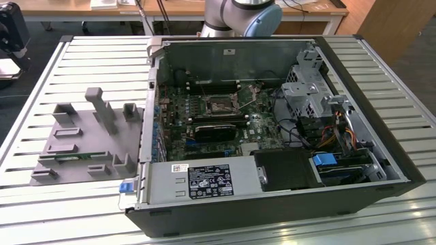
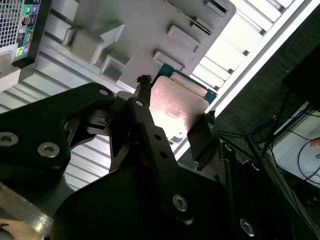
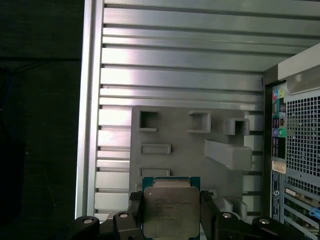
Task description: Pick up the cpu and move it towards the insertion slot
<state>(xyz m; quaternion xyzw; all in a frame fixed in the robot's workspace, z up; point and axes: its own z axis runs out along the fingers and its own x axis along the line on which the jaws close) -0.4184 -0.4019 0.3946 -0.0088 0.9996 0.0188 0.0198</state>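
The gripper (image 3: 171, 212) hangs over the grey fixture plate (image 3: 170, 135), with its two black fingers (image 3: 135, 207) clamped on opposite edges of the cpu (image 3: 170, 200). The slatted table (image 3: 175, 60) runs wide beyond the plate's edge. The computer case (image 1: 272, 214) stands just beside the plate, with the insertion slot (image 1: 219, 106) inside it, well apart from the plate

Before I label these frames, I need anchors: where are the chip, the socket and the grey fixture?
chip (image 3: 170, 210), first wrist view, centre of its metal top.
socket (image 1: 219, 105), exterior view, its dark centre.
grey fixture (image 3: 180, 160), first wrist view, bare flat face.
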